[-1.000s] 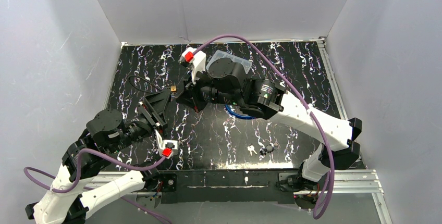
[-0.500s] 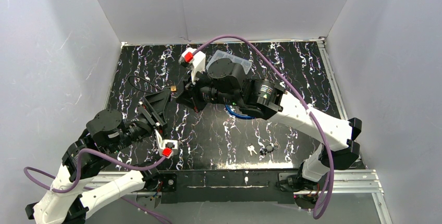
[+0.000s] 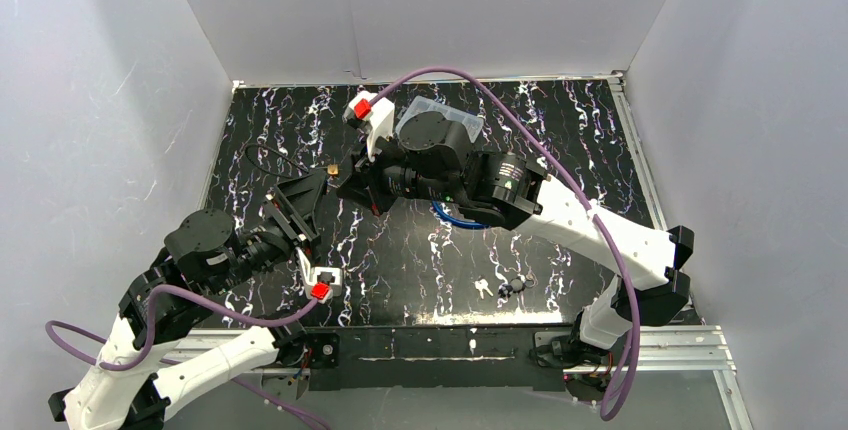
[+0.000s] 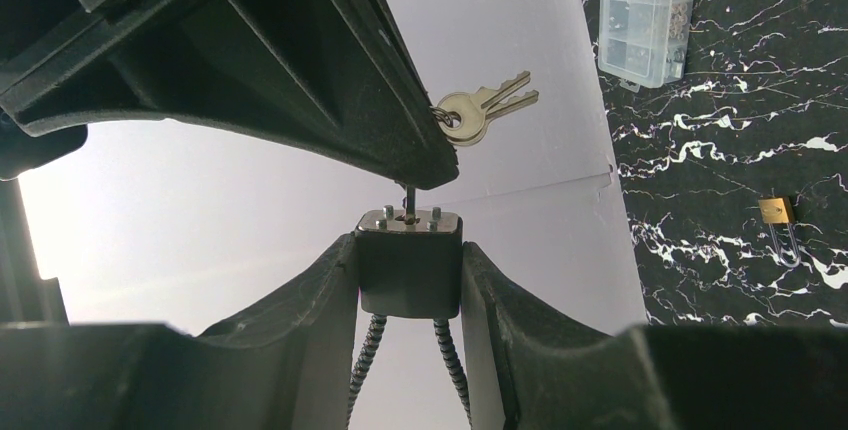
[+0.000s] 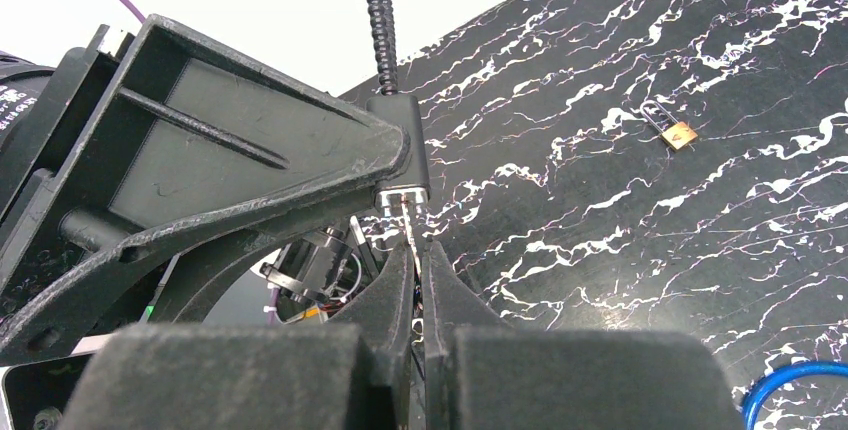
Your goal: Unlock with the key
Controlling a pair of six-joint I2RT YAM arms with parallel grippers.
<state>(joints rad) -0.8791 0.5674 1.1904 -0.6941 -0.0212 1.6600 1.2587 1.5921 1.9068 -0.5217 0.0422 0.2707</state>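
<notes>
My left hand (image 4: 409, 250) grasps the black cable lock (image 4: 408, 272) by its body, one finger on each side. It holds the lock off the counter (image 3: 580, 130), left of centre. My right hand (image 5: 415, 258) is clenched on the key (image 5: 407, 222), and the key's blade meets the lock's keyhole face. Two spare keys (image 4: 487, 108) hang from the ring beside the hand. A small brass padlock (image 5: 679, 134) lies apart on the counter.

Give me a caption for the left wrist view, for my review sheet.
Left gripper clamps the black cable lock while the right gripper holds a key at its keyway, spare keys dangling.
</notes>
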